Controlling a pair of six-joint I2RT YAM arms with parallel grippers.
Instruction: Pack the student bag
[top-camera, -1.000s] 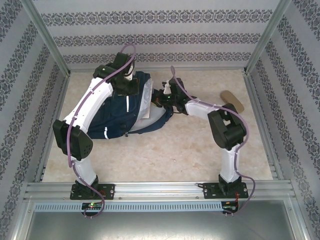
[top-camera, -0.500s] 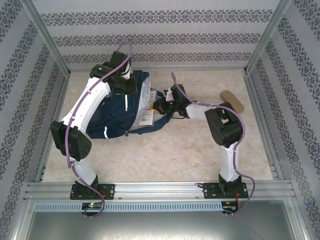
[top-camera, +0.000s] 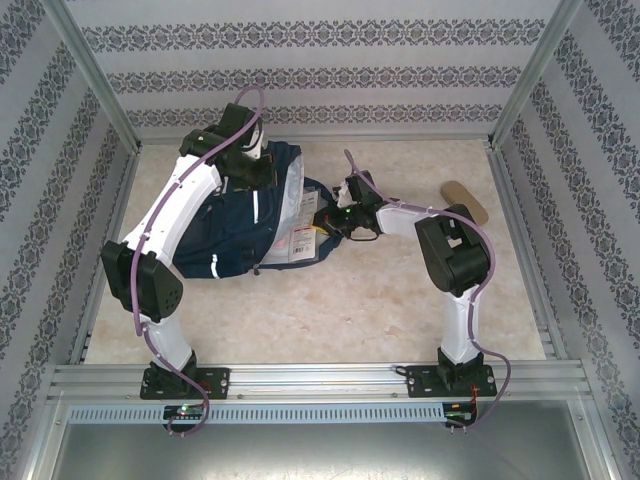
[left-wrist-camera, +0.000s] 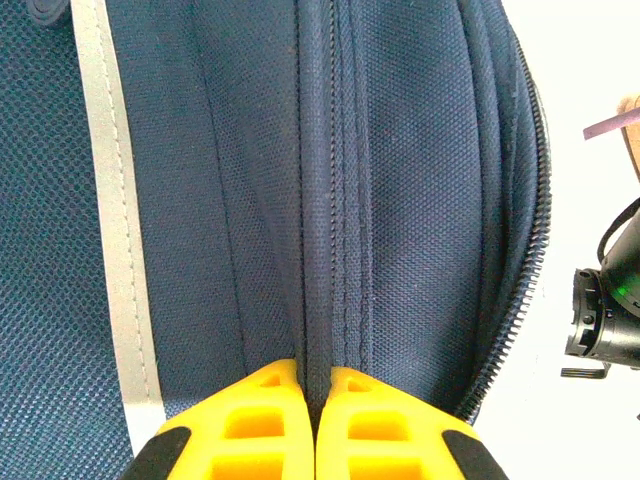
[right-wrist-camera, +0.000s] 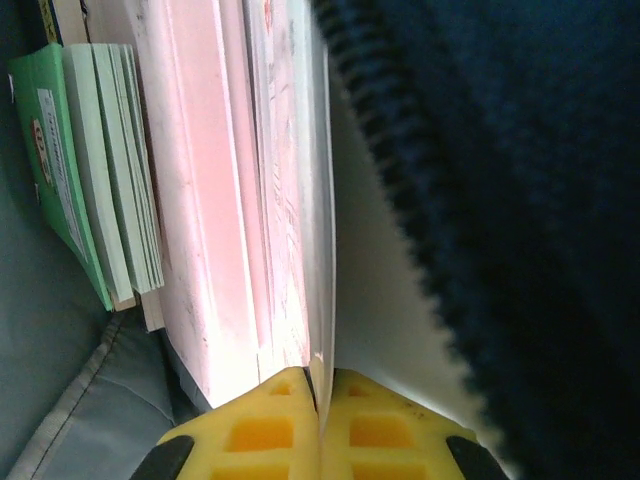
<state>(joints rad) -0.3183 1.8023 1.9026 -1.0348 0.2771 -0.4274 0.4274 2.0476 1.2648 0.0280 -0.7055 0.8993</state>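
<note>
Top external view puts the large navy blue fabric backpack (top-camera: 232, 238) far-left on the counter (top-camera: 380, 300) — left tool (left-wrist-camera: 315, 378) pinching its seam, likely to hold the mouth open, right tool (right-wrist-camera: 318, 380) clamped on a flat pink book (right-wrist-camera: 215, 200) meant for inside.

The bag (top-camera: 225, 240) lies on the table (top-camera: 350, 300), left of centre toward the far side, its mouth facing right. The left end effector (left-wrist-camera: 315, 372) sits on the bag's far end, astride a seam (left-wrist-camera: 318, 200). The right end effector (right-wrist-camera: 318, 378) is at the mouth, on the edge of a book (right-wrist-camera: 225, 200) inside the bag. In the right wrist view, booklets (right-wrist-camera: 100, 170) lie left of the book. A flat object (top-camera: 465, 200) lies well apart at the table's far right.
</note>
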